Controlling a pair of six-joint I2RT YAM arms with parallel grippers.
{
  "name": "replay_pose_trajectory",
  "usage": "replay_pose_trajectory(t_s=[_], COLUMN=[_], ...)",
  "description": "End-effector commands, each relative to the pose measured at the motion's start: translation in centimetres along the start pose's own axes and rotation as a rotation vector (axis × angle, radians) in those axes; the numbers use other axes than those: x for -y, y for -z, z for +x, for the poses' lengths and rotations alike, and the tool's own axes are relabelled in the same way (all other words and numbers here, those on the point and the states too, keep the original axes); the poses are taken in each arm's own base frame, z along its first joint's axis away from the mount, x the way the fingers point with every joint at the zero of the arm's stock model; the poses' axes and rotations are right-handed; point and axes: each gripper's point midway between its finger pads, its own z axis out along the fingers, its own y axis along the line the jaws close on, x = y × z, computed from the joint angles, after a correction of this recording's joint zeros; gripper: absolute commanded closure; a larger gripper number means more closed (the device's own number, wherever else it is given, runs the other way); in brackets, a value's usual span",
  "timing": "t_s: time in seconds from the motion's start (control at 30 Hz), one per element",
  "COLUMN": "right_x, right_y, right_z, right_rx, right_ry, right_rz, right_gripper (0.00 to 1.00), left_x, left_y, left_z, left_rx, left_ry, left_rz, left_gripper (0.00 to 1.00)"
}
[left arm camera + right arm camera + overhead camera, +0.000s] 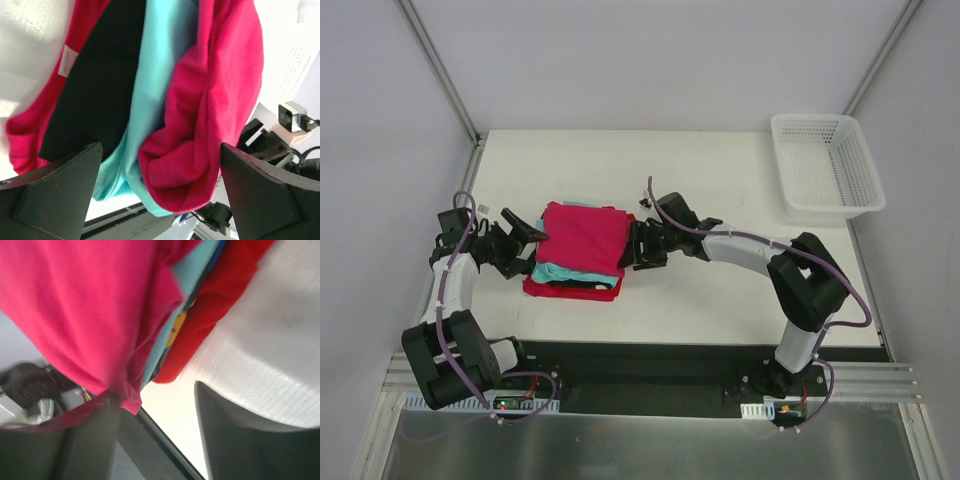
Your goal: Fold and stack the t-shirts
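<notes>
Clerk: Items on the table (720,305), please, each placed from the basket (828,212).

Checker: One white mesh basket, at the table's far right corner. One stack (570,264) of four folded t-shirts, well to the left of the basket and nearer the arm bases than it.

Clerk: Order of the stack?

Checker: Top, magenta t-shirt (582,238). Under it, teal t-shirt (550,271), showing along the edge away from the basket. Next, dark t-shirt (578,284). Bottom, red t-shirt (545,289), bearing a small white label (67,61).

Clerk: Left gripper?

Checker: Left gripper (532,245), on the side of the stack away from the basket. Fingers (55,195) spread wide, with the folded edge of the stack sitting in the gap. Whether cloth touches either finger, I cannot tell.

Clerk: Right gripper?

Checker: Right gripper (628,246), on the basket side of the stack, at its edge. Jaws parted, with bare table showing between them. One corner of the magenta t-shirt hangs against one finger (95,445).
</notes>
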Motion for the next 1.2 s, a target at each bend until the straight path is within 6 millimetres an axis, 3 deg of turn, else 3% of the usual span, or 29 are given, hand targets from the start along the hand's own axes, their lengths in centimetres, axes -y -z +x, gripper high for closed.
replay_pose_trajectory(t_s=[0.0, 0.13, 0.27, 0.33, 0.47, 0.63, 0.7, 0.8, 0.83, 1.1, 1.17], right_x=[0.1, 0.9, 0.4, -1.0, -4.3, -5.9, -5.7, -5.6, -5.6, -5.1, -4.9], right_y=[1.9, 4.3, 6.9, 8.7, 11.1, 12.1, 11.7, 10.8, 10.6, 10.3, 10.3], right_z=[-4.1, -5.4, -7.1, -8.2, -9.2, -9.6, -9.1, -8.8, -8.7, -8.0, -7.9], right_rx=[0.065, 0.069, 0.110, 0.151, 0.190, 0.221, 0.215, 0.200, 0.201, 0.186, 0.186], right_ry=[0.035, 0.059, 0.083, 0.102, 0.148, 0.172, 0.154, 0.139, 0.138, 0.140, 0.140], right_rz=[0.000, 0.064, 0.083, 0.065, 0.003, -0.044, -0.061, -0.077, -0.079, -0.064, -0.062], right_gripper=[0.04, 0.04, 0.04, 0.04, 0.04, 0.04, 0.04, 0.04, 0.04, 0.04, 0.04], left_x=[-0.4, 0.8, 3.9, 5.2, 10.1, 14.9, 15.6, 15.0, 13.9, 12.2, 10.1], left_y=[-0.4, -0.1, 1.7, 2.8, 5.7, 6.1, 5.0, 2.5, 1.4, -1.2, -2.2], left_z=[-2.1, -3.5, -5.7, -6.2, -7.3, -4.9, -2.1, 0.4, 1.1, 2.7, 3.6], left_rx=[0.047, 0.073, 0.136, 0.153, 0.202, 0.043, -0.088, -0.187, -0.223, -0.311, -0.318], left_ry=[-0.019, -0.047, -0.120, -0.146, -0.206, -0.152, -0.137, -0.110, -0.070, 0.003, 0.047], left_rz=[-0.022, -0.009, 0.011, 0.012, 0.094, 0.335, 0.420, 0.438, 0.423, 0.499, 0.460], left_gripper=[0.01, 0.01, 0.01, 0.01, 0.01, 0.01, 0.01, 0.01, 0.01, 0.01, 0.01])
